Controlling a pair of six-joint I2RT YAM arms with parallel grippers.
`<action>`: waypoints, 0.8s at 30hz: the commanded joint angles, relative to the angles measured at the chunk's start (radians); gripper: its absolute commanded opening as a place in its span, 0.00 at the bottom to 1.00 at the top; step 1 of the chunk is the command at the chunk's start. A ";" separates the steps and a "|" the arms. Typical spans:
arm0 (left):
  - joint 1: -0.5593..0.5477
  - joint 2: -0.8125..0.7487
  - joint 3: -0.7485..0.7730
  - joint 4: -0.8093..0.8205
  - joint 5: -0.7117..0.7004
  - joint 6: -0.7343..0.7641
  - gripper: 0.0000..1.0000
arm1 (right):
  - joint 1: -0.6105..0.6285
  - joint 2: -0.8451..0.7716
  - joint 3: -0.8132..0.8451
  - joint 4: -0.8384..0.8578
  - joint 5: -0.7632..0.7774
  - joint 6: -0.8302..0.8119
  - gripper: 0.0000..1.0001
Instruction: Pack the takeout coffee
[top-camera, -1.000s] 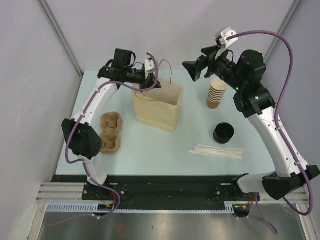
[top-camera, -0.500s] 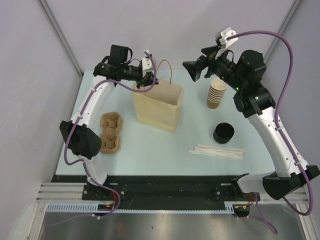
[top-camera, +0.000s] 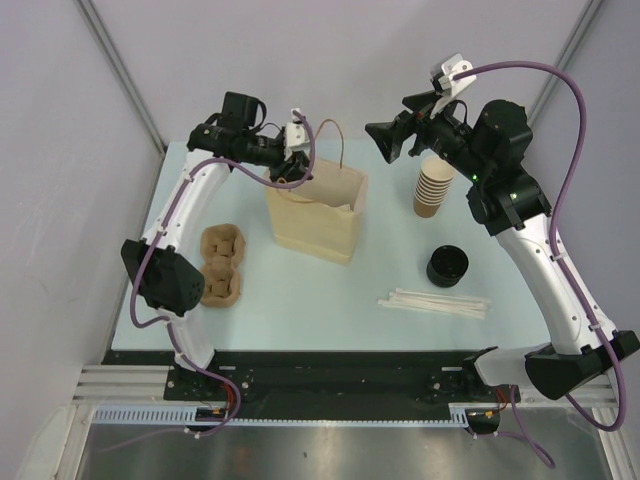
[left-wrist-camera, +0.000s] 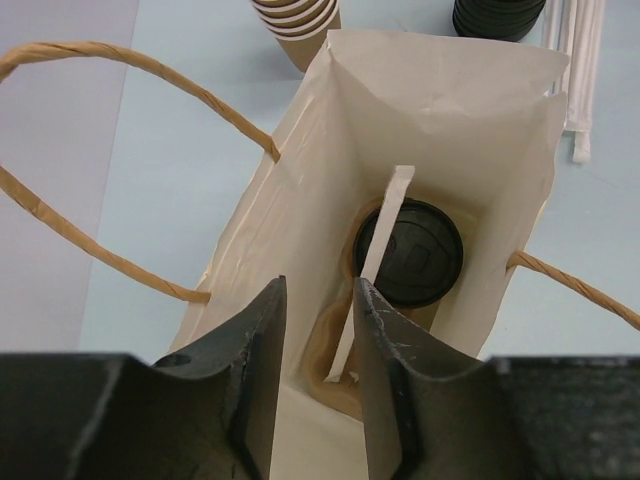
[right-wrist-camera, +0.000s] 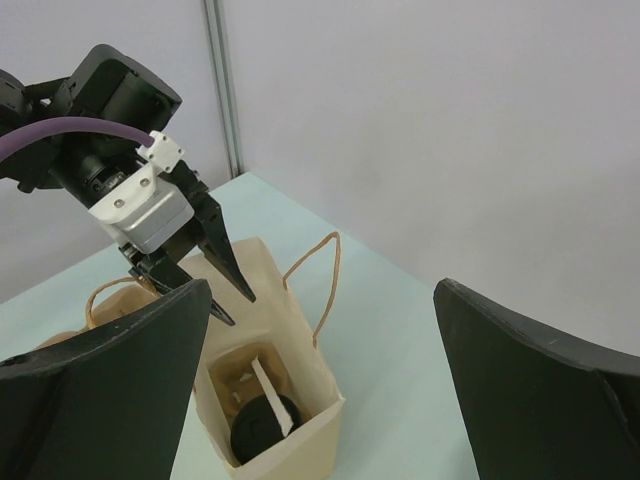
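The takeout coffee (left-wrist-camera: 415, 255), a small tan paper cup under a round black plastic lid, is sitting upright in a brown molded cup tray inside the tan paper carrier bag (left-wrist-camera: 440, 100). A thin white strip (left-wrist-camera: 385, 230) is leaning across the lid's 9 o'clock edge. In the left wrist view the left claw (left-wrist-camera: 318, 300) is hanging over the bag's mouth. Its fingers are standing slightly parted, with nothing pinched between them. The cup is lying below and beyond the fingertips at about 1 o'clock, apart from them, with the strip between.

The step in hand looks like letting go and clearing the bag. To do it well, the left claw should be rising straight up and keeping both fingers off the near wall. It should also be staying out of the twisted paper handles looping at 9 and 3 o'clock, since a snag could be tipping the bag and the cup inside it. Brushing the white strip is a smaller risk.

From above, the bag (top-camera: 310, 225) is standing toward 12 o'clock on the pale blue table (top-camera: 330, 290), and the left claw (top-camera: 296, 160) is hovering at its 11 o'clock rim. The right claw (top-camera: 385, 140) is spread wide and empty. It is hovering at 2 o'clock from the bag, beside the stack of lidless tan cups (top-camera: 433, 188).
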 joint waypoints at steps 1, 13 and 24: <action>0.009 -0.028 0.052 0.043 0.036 -0.034 0.39 | -0.003 -0.014 0.010 0.029 0.001 -0.009 1.00; 0.032 -0.123 0.082 0.270 0.064 -0.377 0.64 | -0.003 -0.009 0.004 0.014 0.009 -0.001 1.00; 0.248 -0.195 0.128 0.459 -0.007 -0.853 0.94 | -0.137 0.070 0.010 -0.050 -0.017 0.106 1.00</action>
